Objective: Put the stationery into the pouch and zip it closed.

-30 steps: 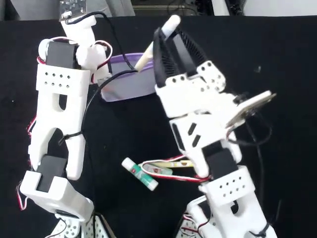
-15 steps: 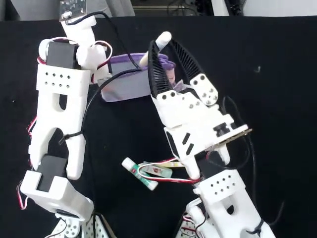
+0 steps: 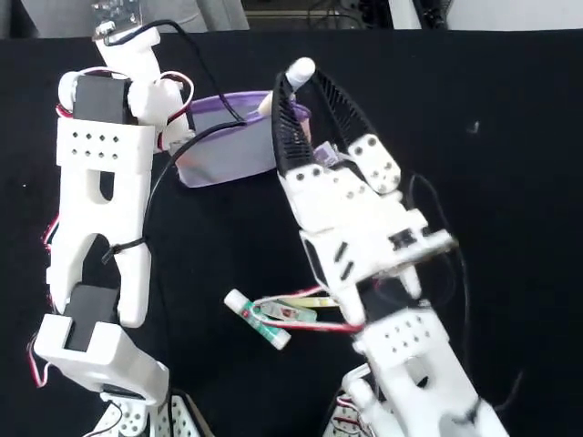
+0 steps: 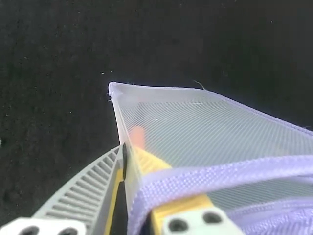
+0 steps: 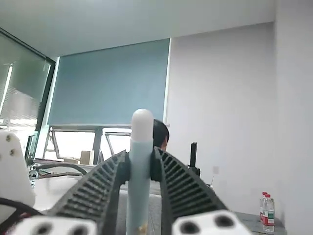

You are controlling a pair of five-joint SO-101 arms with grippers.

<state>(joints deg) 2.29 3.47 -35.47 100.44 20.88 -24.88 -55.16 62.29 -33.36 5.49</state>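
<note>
Pen [image 3: 300, 69] shaft hidden behind right gripper [image 3: 298, 84], pouch [image 4: 210, 132] cut by frame edge, lower-centre yellow item [image 3: 308, 300] partly under arm [image 3: 364, 237].

The right gripper [image 3: 297, 84] clamped a white-capped marker [image 3: 299, 68] over the right end of the purple pouch [image 3: 228, 150], far on the black table [image 3: 510, 109]. The left arm [image 3: 96, 200] met the pouch's left end. A glue stick [image 3: 259, 320] lay near, just beside a yellow pen [image 3: 310, 299], which ran partly under the right arm [image 3: 364, 237].
</note>
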